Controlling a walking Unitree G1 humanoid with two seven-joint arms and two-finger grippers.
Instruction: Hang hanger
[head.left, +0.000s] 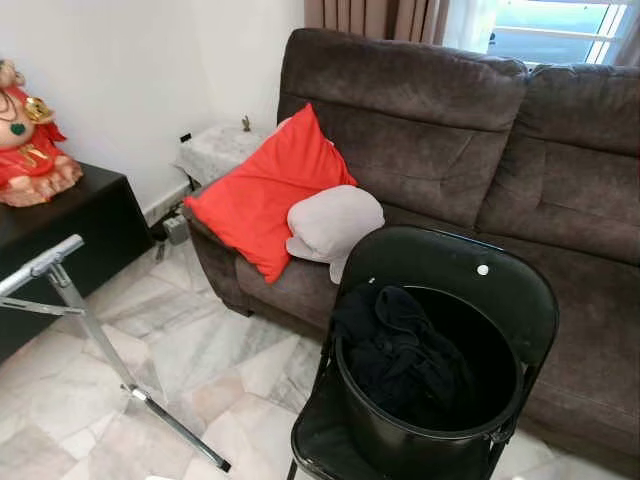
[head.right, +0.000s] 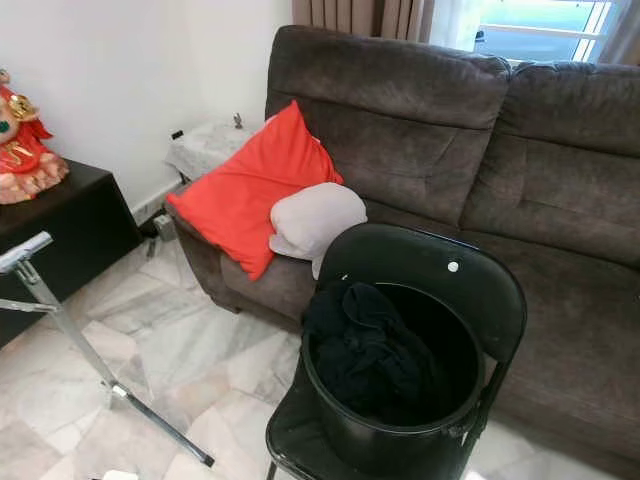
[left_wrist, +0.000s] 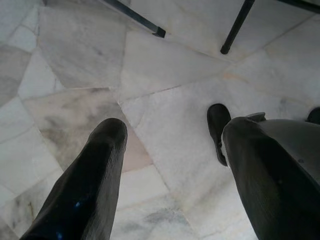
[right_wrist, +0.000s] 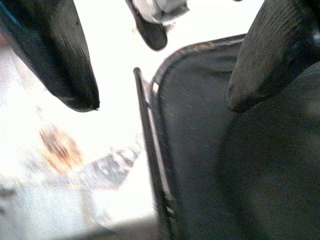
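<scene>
Nearest, the left hand hangs low over the marble floor, its two black fingers spread apart with nothing between them. The right hand hovers just above the edge of the black folding chair, fingers likewise apart and empty.

On the chair's seat stands a black bucket with dark clothing heaped inside. To the left stands a metal rack, its slanted pole and foot resting on the floor and its top bar bare.

Behind the chair runs a brown sofa carrying a red cushion and a pale one. Farther left, a red figurine sits on a black surface.

No hanger can be made out, perhaps buried in the bucket. By my judgement the task has hardly begun: finding, gripping and hanging it on the rack all remain
</scene>
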